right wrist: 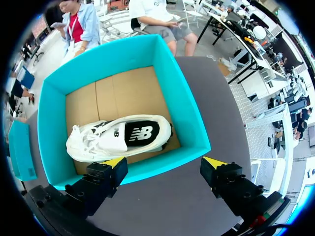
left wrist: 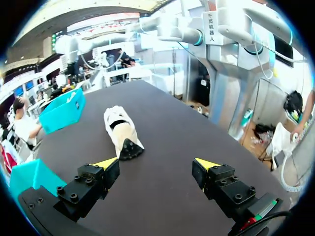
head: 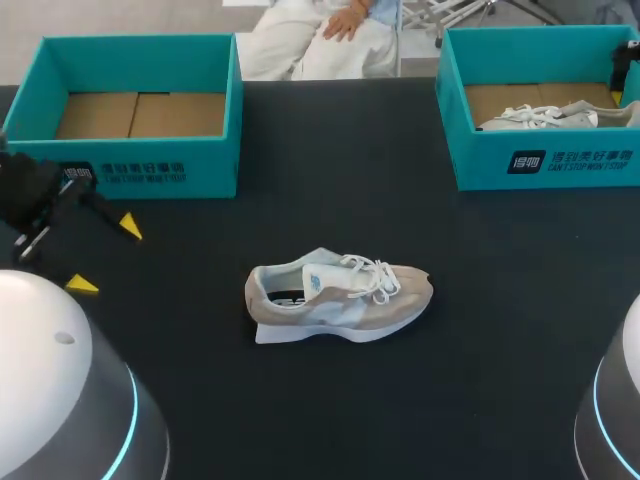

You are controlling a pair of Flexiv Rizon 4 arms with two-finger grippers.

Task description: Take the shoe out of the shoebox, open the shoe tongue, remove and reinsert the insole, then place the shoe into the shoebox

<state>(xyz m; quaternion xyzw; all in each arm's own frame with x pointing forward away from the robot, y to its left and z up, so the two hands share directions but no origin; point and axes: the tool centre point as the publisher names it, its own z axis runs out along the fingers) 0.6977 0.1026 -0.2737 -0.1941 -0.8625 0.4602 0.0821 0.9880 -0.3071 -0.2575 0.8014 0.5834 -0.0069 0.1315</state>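
A beige and white shoe (head: 340,300) with white laces stands on its sole in the middle of the black table, toe to the right. In the left wrist view the same shoe (left wrist: 122,132) lies well ahead of my left gripper (left wrist: 156,163), heel toward it. My left gripper (head: 106,256) stands open and empty near the table's left edge. A second white shoe (right wrist: 118,137) lies in the right teal shoebox (right wrist: 184,108). My right gripper (right wrist: 165,162) hangs open and empty above that box's near wall. In the head view only a bit of it shows at the right shoebox (head: 540,160).
An empty teal shoebox (head: 140,165) with a cardboard floor stands at the back left, close to my left gripper. The second shoe (head: 545,117) fills part of the right box. Bare black table (head: 500,330) surrounds the middle shoe.
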